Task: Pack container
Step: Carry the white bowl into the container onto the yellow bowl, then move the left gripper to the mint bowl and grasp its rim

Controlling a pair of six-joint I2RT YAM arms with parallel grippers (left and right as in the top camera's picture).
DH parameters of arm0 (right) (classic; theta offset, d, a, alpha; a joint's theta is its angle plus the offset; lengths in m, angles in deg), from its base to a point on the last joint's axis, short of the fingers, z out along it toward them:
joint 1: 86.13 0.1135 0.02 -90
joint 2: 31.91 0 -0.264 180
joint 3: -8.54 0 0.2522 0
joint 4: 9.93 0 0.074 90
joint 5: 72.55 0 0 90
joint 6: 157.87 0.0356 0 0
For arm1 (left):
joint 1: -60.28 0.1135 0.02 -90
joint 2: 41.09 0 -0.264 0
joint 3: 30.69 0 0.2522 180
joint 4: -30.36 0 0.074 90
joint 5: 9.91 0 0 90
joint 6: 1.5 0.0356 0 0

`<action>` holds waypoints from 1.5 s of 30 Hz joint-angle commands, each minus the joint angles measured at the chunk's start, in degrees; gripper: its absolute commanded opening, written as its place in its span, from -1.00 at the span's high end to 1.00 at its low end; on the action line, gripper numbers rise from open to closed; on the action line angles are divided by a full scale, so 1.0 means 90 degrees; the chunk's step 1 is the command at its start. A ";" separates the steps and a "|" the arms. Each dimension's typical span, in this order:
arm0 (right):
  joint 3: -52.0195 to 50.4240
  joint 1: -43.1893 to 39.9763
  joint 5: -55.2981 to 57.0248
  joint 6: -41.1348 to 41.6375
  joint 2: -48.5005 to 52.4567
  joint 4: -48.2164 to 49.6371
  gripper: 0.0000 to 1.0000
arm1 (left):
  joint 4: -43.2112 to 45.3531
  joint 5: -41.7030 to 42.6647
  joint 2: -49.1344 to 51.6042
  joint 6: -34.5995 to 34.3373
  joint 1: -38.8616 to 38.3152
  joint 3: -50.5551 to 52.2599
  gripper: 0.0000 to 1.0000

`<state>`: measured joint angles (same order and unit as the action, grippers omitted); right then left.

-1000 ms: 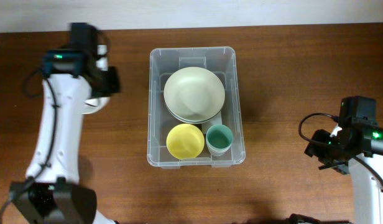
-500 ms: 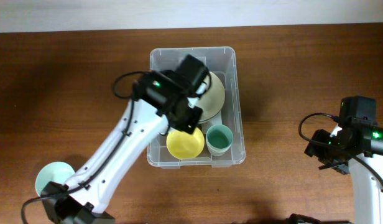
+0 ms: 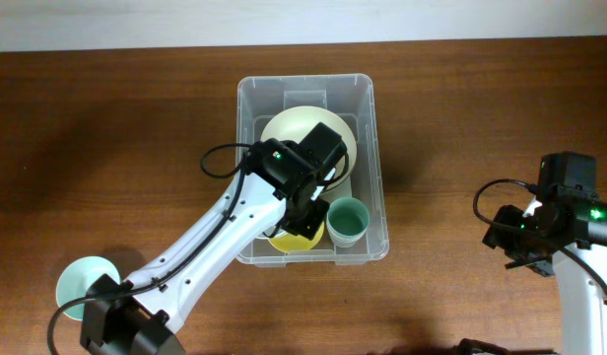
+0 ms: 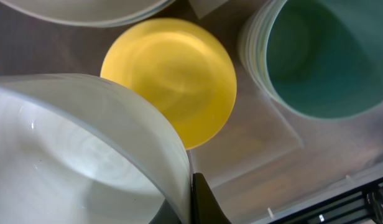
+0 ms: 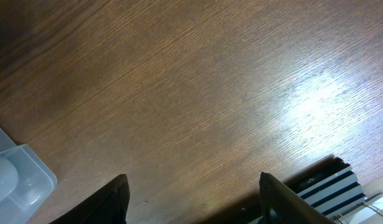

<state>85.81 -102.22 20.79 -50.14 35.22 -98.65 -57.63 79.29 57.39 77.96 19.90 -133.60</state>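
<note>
Brown wooden table (image 3: 481,99) fills the overhead view, with the container (image 3: 378,197) at its middle, long side running away from the robot. The left gripper (image 3: 303,212) reaches down inside it, jaws pinched on the rim of a pale bowl (image 4: 73,155); both dark fingers show, pressed against that rim. Just beyond these jaws a yellow bowl (image 4: 173,74) sits on the container floor, partly under the held bowl. To their right stands a stack of teal cups (image 4: 322,56), and farther beyond lies a stack of cream plates (image 3: 303,138). A light teal bowl (image 3: 79,284) rests on the table well behind and to the left, beside the arm's base. The right gripper (image 5: 193,180) hangs over bare wood well apart from the container, jaws spread wide with nothing between them; a container corner shows to their left.
</note>
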 commanded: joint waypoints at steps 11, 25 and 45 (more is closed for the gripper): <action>-0.0022 -0.0017 -0.0012 -0.0044 0.0000 -0.0022 -0.25 | 0.0061 0.0073 0.0032 -0.0104 0.0002 0.0032 -0.14; -0.0022 -0.0017 -0.0015 -0.0044 0.0000 -0.0022 -0.25 | 0.0063 0.0068 0.0032 -0.0104 0.0002 0.0032 -0.21; -0.0022 -0.0017 -0.0015 -0.0044 0.0000 -0.0012 -0.25 | -0.0695 -0.1821 -0.1586 -0.2594 0.2562 -0.0857 -0.99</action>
<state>85.81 -102.22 20.79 -50.14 35.22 -98.82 -61.94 66.18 49.33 65.04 35.18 -139.65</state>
